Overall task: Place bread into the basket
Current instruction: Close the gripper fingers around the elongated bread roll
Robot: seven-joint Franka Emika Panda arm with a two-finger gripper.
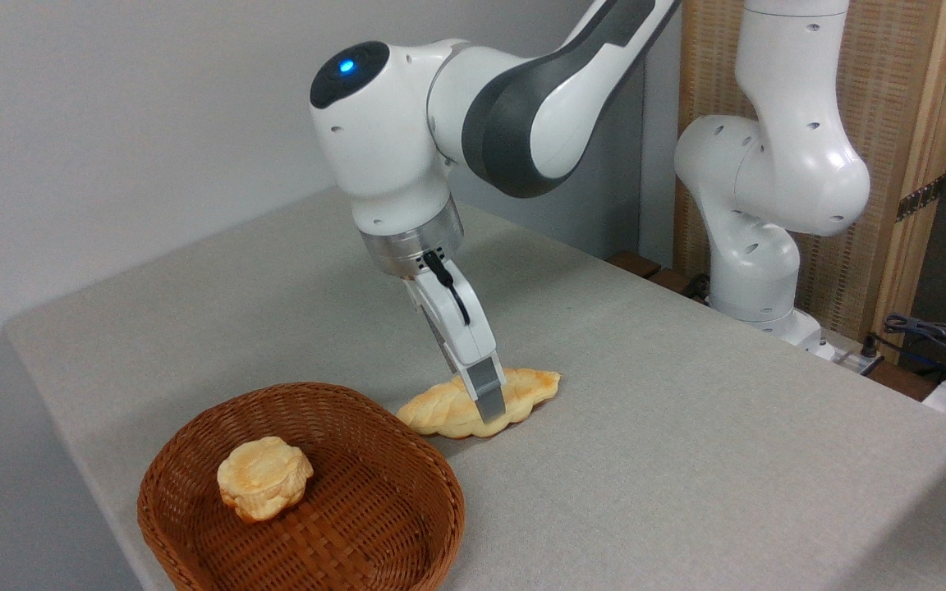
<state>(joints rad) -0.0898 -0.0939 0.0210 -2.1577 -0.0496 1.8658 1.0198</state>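
Observation:
The bread [443, 410], a long braided pale golden loaf with browner tips, lies flat on the grey table just right of and behind the basket. My gripper [487, 408] comes down on the loaf's middle. Its near finger [488, 394] stands in front of the loaf's near side, and the far finger is hidden behind it, so the gap between them does not show. The basket [450, 502] is a round, shallow, reddish-brown wicker one at the table's front left corner.
A small round golden bun [264, 478] sits inside the basket, left of centre. The arm's white base [756, 271] stands at the table's far right edge, with cables [933, 336] beyond it. The table [686, 427] drops off just left of the basket.

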